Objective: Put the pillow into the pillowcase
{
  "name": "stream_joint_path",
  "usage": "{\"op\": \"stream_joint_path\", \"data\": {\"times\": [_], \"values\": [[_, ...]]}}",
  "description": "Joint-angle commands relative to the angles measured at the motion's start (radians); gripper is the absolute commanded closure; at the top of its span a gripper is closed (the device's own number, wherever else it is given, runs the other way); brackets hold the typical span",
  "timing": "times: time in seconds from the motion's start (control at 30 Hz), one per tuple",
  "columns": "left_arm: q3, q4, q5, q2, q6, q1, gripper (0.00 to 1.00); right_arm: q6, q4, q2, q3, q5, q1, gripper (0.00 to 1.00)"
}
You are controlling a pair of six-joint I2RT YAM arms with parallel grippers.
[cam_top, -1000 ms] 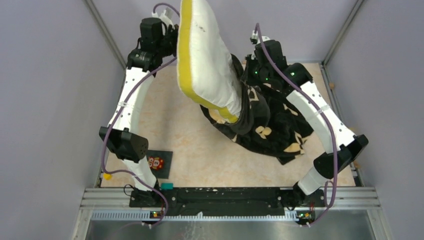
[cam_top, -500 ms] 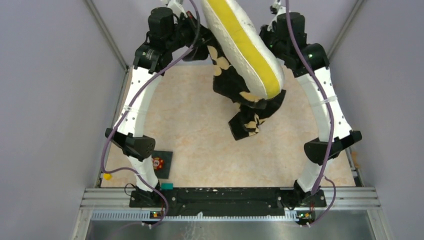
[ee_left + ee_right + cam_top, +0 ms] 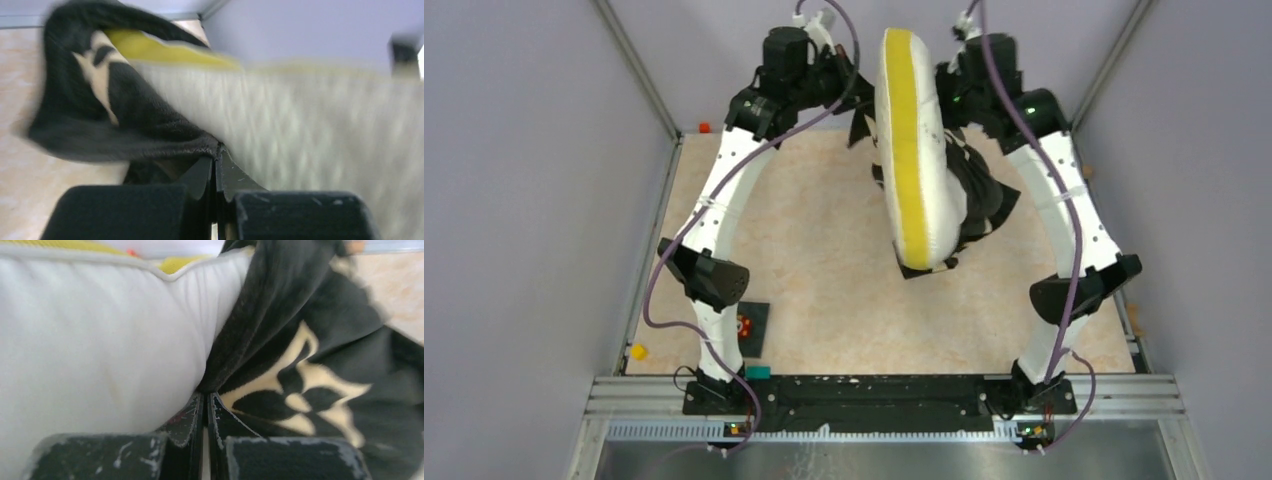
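Pillow [image 3: 914, 150] hangs above table [image 3: 824, 280], edge-on, yellow band toward top camera, partly sheathed in pillowcase [image 3: 982, 190]. Both sides gripped: left fingers [image 3: 200, 176] clenched on pillowcase hem, right fingers [image 3: 223, 421] clenched on hem opposite. Left wrist view blurred.

Left gripper [image 3: 217, 150] and right gripper [image 3: 205, 396] pinched closed.

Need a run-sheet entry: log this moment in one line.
left tool: shut on pillowcase | right tool: shut on pillowcase | pillow: held off table, mostly uncovered
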Motion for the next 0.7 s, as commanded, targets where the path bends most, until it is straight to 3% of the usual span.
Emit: {"op": "stream_joint_path", "data": {"times": [0.0, 0.1, 0.27, 0.37, 0.43, 0.6, 0.67], "values": [[-0.007, 0.113, 0.065, -0.067, -0.076, 0.209, 1.00, -0.013, 0.238, -0.104, -0.261, 0.044, 0.201, 1.00], [-0.080, 0.069, 0.084, -0.044, -0.050, 0.209, 1.00, -0.010, 0.310, -0.167, -0.491, 0.092, 0.217, 1.00], [-0.527, 0.236, 0.059, -0.181, -0.033, 0.176, 1.00, -0.050, 0.356, -0.214, -0.695, 0.106, 0.217, 1.00], [-0.654, 0.253, 0.033, -0.217, -0.012, 0.178, 1.00, -0.070, 0.423, -0.236, -0.790, 0.019, 0.217, 1.00], [-0.705, 0.266, 0.015, -0.232, -0.003, 0.182, 1.00, -0.078, 0.450, -0.238, -0.809, 0.009, 0.220, 0.93], [-0.762, 0.289, 0.016, -0.244, 0.015, 0.185, 1.00, -0.142, 0.457, -0.219, -0.755, 0.073, 0.221, 0.57], [-0.777, 0.303, 0.028, -0.245, 0.021, 0.185, 1.00, -0.173, 0.458, -0.191, -0.703, 0.134, 0.221, 0.46]]}}
